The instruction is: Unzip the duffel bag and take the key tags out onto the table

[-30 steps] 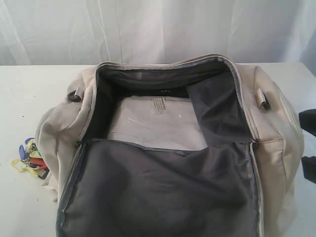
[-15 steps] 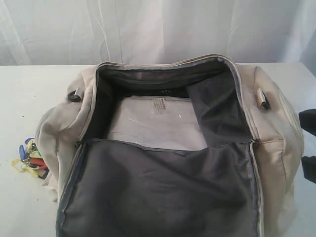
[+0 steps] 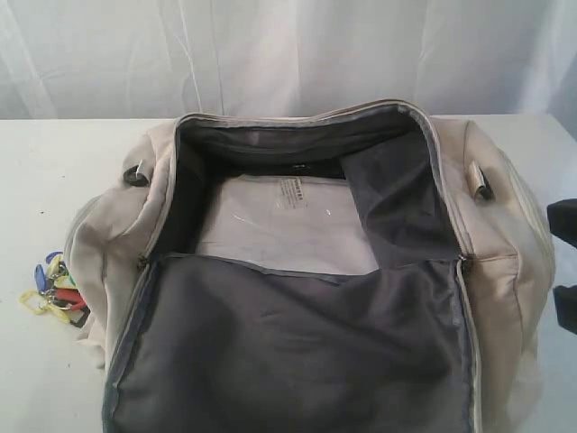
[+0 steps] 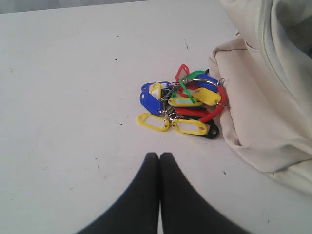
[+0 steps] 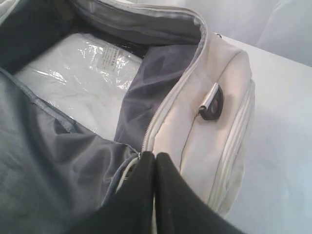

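Plainly, the bunch of bright plastic key tags (image 3: 56, 293) in blue, yellow, red and green lies out on the wide white counter (image 3: 45, 180). It sits at the left of the scene, hard up against the near-left corner of the large cream fabric duffel bag (image 3: 505, 244). From the left wrist view the key tags (image 4: 183, 105) are a loose heap on their metal rings. The red ones on the bag's side look to be touching the cream cloth, and the yellow and blue ones are spread over the bare counter.

The duffel bag fills the middle of the counter with its main zip undone and its mouth gaping wide. A broad flap of dark grey lining (image 3: 288, 352) is folded down towards the near edge. Inside, flat on the bottom, lies a clear plastic packet with printed text (image 3: 279, 230), shiny and wrinkled in the right wrist view (image 5: 78, 73). A dark ring on a metal tab (image 5: 213, 103) stands out from the bag's right side.

The black left fingers (image 4: 156, 161) are pressed together with nothing between them, above bare counter just short of the tags. The black right fingers (image 5: 150, 163) are likewise closed and empty, poised over the bag's right rim where the zip track meets the grey lining. A pale white curtain (image 3: 288, 54) hangs along the far side.
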{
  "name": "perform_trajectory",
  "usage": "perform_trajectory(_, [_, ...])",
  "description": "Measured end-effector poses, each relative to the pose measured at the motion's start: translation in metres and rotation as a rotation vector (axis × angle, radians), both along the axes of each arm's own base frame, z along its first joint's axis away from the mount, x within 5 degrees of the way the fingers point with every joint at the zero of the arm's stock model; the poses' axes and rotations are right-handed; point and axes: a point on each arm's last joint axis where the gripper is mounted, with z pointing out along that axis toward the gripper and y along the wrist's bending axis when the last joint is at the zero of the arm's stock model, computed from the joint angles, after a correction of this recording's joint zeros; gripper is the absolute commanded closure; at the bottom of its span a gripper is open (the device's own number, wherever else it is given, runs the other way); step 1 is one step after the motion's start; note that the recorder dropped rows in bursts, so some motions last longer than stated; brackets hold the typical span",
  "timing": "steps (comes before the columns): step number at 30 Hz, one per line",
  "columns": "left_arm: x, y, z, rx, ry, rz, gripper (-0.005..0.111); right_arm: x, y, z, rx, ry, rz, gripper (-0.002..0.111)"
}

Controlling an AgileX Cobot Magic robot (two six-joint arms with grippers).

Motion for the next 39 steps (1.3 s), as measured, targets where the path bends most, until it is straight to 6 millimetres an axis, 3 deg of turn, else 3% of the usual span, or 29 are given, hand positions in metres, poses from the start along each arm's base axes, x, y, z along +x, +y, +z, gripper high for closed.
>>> perform_trajectory(5, [0.000,0.000,0.000,0.000,0.000,0.000,0.107,-0.008,-0.018,0.009,0.068,-0.054,-0.062,0.108])
perform_trajectory(11, [0.000,0.000,0.000,0.000,0.000,0.000,0.107,-0.017,-0.049,0.017,0.127,-0.136,-0.278,0.108])
perform_trajectory(20, [0.000,0.000,0.000,0.000,0.002,0.000,0.107,-0.064,-0.087,0.028,0.227,-0.348,-0.583,0.108])
perform_trajectory(28, [0.000,0.000,0.000,0.000,0.002,0.000,0.107,-0.113,-0.095,0.028,0.283,-0.552,-0.767,0.108])
perform_trajectory(34, [0.000,0.000,0.000,0.000,0.002,0.000,0.107,-0.114,-0.094,0.026,0.262,-0.562,-0.827,0.108])
perform_trajectory(39, [0.000,0.000,0.000,0.000,0.002,0.000,0.107,-0.104,-0.093,0.012,0.240,-0.524,-0.826,0.108])
